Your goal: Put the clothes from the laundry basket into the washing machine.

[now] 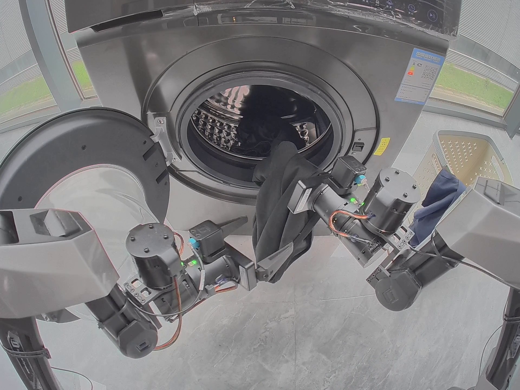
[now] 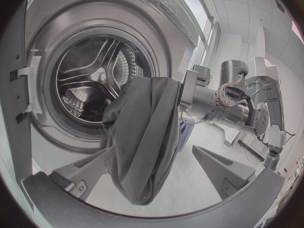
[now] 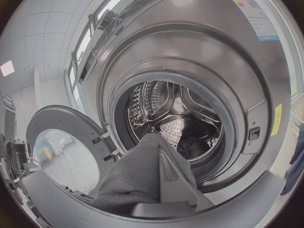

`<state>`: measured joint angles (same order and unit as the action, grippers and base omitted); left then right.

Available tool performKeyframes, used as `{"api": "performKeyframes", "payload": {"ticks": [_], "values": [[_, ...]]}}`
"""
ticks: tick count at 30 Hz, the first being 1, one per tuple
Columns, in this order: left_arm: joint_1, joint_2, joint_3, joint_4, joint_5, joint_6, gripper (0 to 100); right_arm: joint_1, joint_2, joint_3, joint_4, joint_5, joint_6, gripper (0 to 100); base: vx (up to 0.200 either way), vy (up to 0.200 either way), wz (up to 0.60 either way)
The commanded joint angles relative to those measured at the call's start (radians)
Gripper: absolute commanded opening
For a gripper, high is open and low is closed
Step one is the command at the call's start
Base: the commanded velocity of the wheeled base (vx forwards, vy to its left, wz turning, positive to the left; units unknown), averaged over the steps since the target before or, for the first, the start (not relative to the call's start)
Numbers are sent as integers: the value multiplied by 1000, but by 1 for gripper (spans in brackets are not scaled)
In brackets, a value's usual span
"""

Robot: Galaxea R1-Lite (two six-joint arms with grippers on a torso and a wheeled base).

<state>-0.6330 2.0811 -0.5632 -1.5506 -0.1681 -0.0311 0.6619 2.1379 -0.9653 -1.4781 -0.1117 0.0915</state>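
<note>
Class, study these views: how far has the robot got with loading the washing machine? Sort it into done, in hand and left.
Done: door open, dark clothing already in the drum. In hand: right gripper holds a black garment at the drum's mouth, left gripper open at its hanging end. Left: a blue garment in the laundry basket.

Floor (image 1: 303, 331): grey marbled tiles, thin seams, across lower half of head view. Window (image 1: 27, 88) at upper left edge, green grass outside; grey frame post (image 1: 43, 44) slants across it. Second window (image 1: 479, 77) at upper right, grass strip beyond. Ceiling (image 2: 250, 13): white square panels, upper right of left wrist view. Lit light panel (image 3: 7, 67) at left edge of right wrist view.
</note>
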Motion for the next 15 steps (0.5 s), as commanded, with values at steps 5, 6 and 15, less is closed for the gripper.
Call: {"api": "performKeyframes", "payload": {"ticks": [5, 6, 15], "values": [[-16, 114, -126, 1, 4, -4, 100, 19, 14, 2, -1, -2, 1, 0, 0, 0, 0], [-13, 137, -158, 1, 7, -6, 100, 22, 13, 5, -1, -2, 1, 0, 0, 0, 0], [12, 229, -261, 3, 36, -4, 100, 50, -27, 53, -2, -3, 2, 0, 0, 0, 0]]}}
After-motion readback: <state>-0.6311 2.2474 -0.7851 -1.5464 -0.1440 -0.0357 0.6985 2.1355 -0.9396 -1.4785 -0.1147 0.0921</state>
